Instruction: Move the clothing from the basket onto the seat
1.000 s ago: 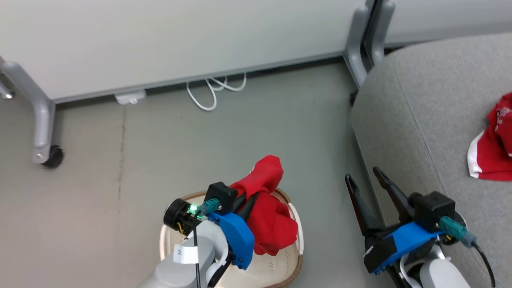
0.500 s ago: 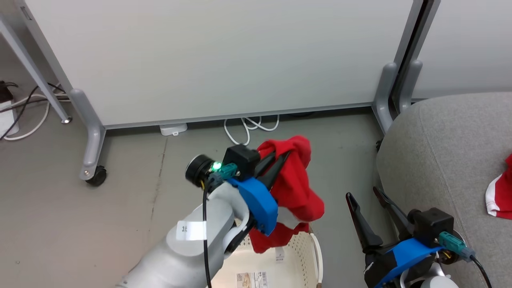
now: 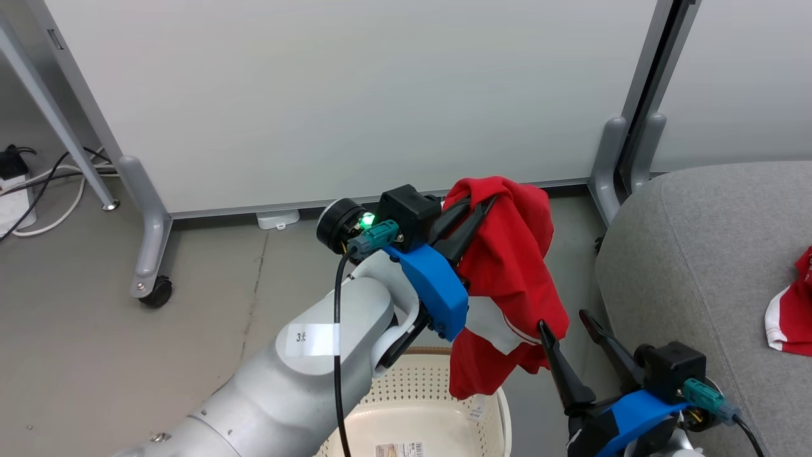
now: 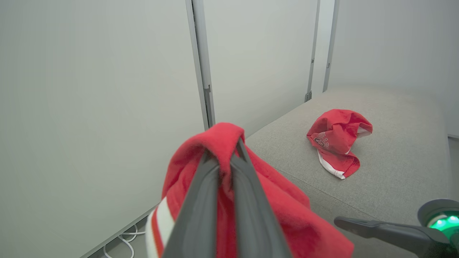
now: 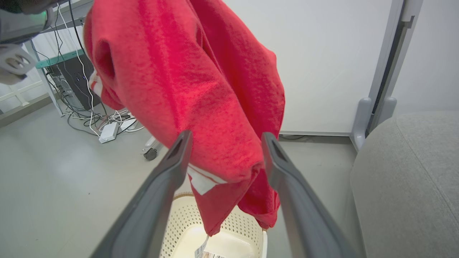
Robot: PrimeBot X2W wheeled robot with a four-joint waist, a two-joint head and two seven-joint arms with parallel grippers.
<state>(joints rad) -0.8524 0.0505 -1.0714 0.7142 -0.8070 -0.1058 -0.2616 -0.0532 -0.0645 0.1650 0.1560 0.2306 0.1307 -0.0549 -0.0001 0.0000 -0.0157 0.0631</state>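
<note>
**Hanging a red garment over the basket, beside the grey seat**

Grey smooth floor point(image 3: 254, 304) runs up to white partition panels point(image 3: 349, 95) on grey metal legs, one leg ending in a black caster point(image 3: 155, 292). Loose cables point(image 3: 44, 190) lie at the far left of the head view. The seat point(image 3: 698, 254), light grey fabric with a rounded edge, fills the right side. The basket point(image 3: 412, 393) stands on the floor near its front corner, cream and perforated.

The left wrist view takes in the broad top of the seat point(image 4: 394, 161) and the whole of the second garment point(image 4: 335, 139) crumpled on it, with white lettering and white trim. The head view catches just that garment's edge point(image 3: 793, 317) at the right border. The right wrist view looks from low down and gives the basket's inner wall point(image 5: 183, 218) and a power strip point(image 5: 107, 132) among wires by a dark cabinet.

The left arm point(image 3: 304, 381) reaches up and forward from the lower left, forearm sloping upward. The left gripper point(image 3: 481, 202) is pinched tight on a fold at the top of the held garment point(image 3: 514, 254); the left wrist view has the same fold caught between the closed fingers point(image 4: 223, 148). The cloth drapes down with a white stripe showing, its lowest fold over the basket's opening; whether it touches the basket cannot be told. The right gripper point(image 3: 563, 318) sits low beside the seat, fingers pointing up and spread wide apart, holding nothing, one tip close to the garment's lower edge
</note>
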